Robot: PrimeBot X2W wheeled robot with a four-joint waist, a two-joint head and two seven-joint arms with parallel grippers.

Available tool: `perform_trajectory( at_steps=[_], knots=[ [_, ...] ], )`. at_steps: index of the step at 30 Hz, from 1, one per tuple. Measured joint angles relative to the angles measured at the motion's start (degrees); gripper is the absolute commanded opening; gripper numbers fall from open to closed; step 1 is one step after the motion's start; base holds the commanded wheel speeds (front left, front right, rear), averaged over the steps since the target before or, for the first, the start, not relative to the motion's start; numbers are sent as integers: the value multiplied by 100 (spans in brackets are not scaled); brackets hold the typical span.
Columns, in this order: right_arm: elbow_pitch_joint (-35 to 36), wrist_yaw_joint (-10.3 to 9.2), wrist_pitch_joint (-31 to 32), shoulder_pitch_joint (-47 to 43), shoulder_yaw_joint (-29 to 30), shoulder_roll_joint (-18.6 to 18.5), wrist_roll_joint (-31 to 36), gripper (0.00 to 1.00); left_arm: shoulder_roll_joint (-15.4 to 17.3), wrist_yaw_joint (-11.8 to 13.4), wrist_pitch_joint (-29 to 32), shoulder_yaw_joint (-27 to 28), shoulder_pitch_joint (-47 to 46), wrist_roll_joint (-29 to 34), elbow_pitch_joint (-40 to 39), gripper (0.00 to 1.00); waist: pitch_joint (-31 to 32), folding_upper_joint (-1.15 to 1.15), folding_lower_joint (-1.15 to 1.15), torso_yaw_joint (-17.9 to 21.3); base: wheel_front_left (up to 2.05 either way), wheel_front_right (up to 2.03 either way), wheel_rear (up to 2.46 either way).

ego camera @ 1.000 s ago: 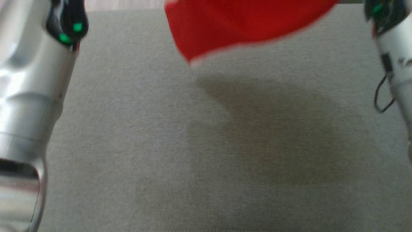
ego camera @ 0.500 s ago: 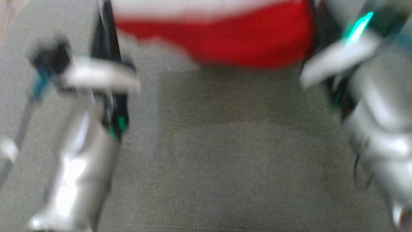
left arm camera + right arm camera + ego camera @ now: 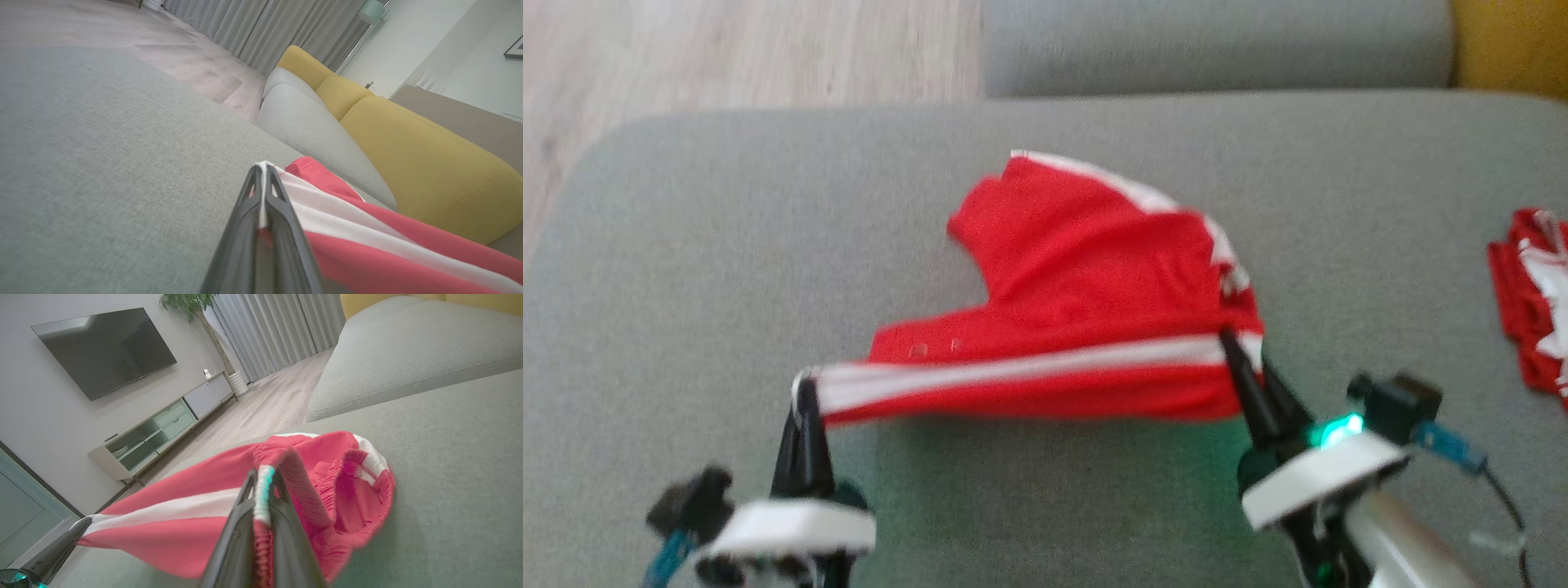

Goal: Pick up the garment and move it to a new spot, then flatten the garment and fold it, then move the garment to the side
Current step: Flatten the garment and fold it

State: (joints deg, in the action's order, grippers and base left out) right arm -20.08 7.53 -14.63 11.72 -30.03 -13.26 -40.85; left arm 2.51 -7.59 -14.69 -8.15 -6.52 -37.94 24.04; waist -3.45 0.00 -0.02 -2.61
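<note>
Over the cushion (image 3: 686, 245) toward its near edge, left gripper (image 3: 805, 398) and right gripper (image 3: 1232, 349) clamp the garment (image 3: 1078, 269) taut. The rest lies mid-cushion.

We are in a home living room.
We see a flat television (image 3: 104, 349) on the wall above a low cabinet (image 3: 163, 424), a potted plant (image 3: 186, 300) beside long grey curtains (image 3: 278, 330), a pale wood floor (image 3: 727, 57), a wide grey sofa seat (image 3: 686, 245) with yellow back cushions (image 3: 416, 163), and a framed picture (image 3: 515, 48) on the wall.
</note>
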Motion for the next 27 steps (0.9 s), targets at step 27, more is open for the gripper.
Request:
perform_trajectory(
  at_steps=[27],
  knots=[
    [49,0,0,136,850,808,-344,0,945,1,368,-1590,-2119,-403,-60,0,-355,0,6,476,0,0,0]
  ],
)
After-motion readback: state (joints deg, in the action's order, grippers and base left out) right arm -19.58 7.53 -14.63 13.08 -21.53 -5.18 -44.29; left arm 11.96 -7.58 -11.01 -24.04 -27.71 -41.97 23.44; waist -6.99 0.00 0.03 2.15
